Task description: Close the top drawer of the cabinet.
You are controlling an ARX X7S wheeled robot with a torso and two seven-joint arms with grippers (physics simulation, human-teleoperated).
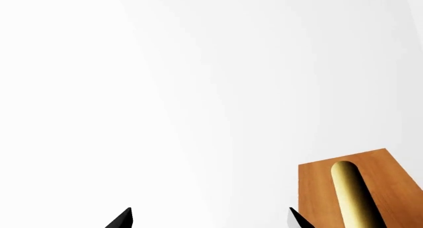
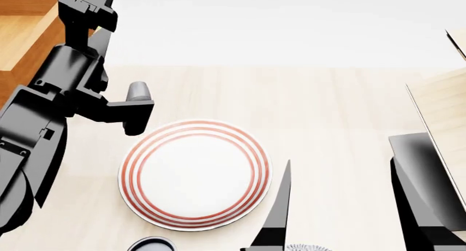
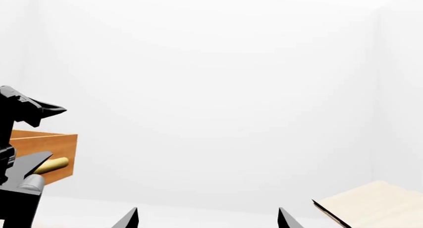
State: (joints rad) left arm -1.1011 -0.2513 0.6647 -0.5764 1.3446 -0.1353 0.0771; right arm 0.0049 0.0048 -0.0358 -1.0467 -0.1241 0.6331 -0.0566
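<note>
The top drawer (image 1: pixel 357 188) is seen in the left wrist view as an orange-brown front panel cut off by the frame edge, with its brass handle (image 1: pixel 350 196) laid lengthwise along the panel. In the right wrist view the drawer is shown as a box jutting out sideways, partly hidden by the left arm (image 3: pixel 17 153). In the head view the cabinet (image 2: pixel 22 33) is located at far left, largely masked by that arm. The left gripper (image 1: pixel 211 219) is spread apart and holds nothing. The right gripper (image 3: pixel 208 219) is likewise spread and empty. A red-ringed plate (image 2: pixel 195 173) is set on the table (image 2: pixel 335 125).
</note>
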